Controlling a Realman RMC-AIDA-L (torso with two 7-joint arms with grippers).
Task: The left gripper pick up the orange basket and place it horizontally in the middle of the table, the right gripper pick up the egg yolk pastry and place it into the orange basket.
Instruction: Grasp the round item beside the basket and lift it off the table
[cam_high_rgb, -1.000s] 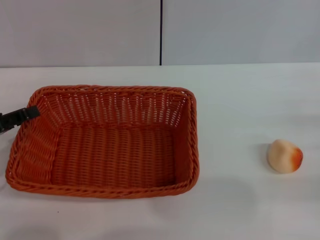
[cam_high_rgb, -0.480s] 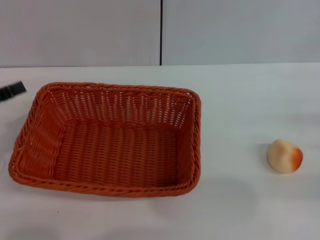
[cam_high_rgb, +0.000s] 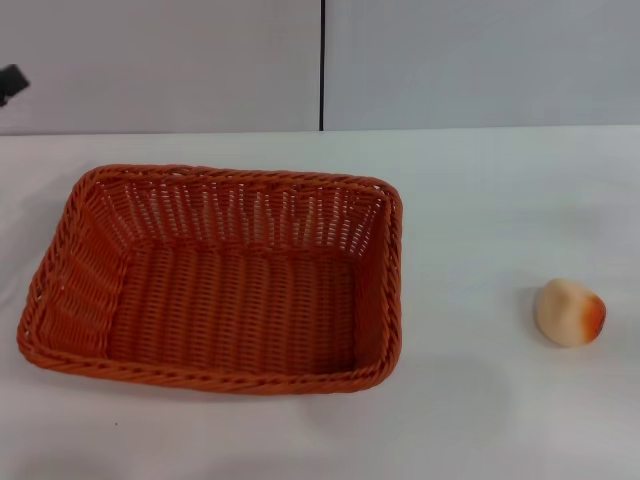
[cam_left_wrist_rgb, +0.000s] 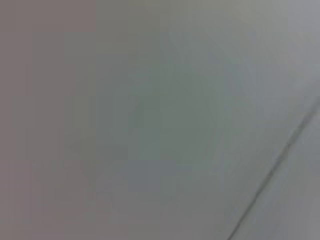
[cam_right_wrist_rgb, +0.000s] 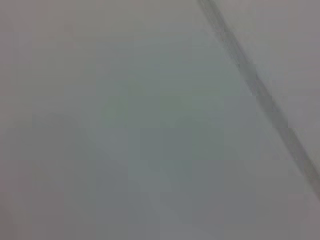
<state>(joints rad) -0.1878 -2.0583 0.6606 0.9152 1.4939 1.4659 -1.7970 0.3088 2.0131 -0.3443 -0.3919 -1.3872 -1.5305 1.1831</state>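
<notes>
The orange basket (cam_high_rgb: 215, 280) lies flat on the white table (cam_high_rgb: 480, 200), its long side running left to right, left of the table's middle, with nothing inside. The egg yolk pastry (cam_high_rgb: 569, 312) rests on the table far to the basket's right, its orange-red side facing right. Only a small dark tip of the left gripper (cam_high_rgb: 10, 84) shows at the head view's left edge, high above the table and well clear of the basket. The right gripper is out of view. Both wrist views show only a plain grey surface with a dark line.
A grey wall with a vertical dark seam (cam_high_rgb: 322, 65) stands behind the table. Bare tabletop lies between the basket and the pastry and along the front edge.
The left gripper has let go of the basket's left rim and risen up and away to the upper left edge. The basket settled slightly and now lies still. The pastry has not moved.
</notes>
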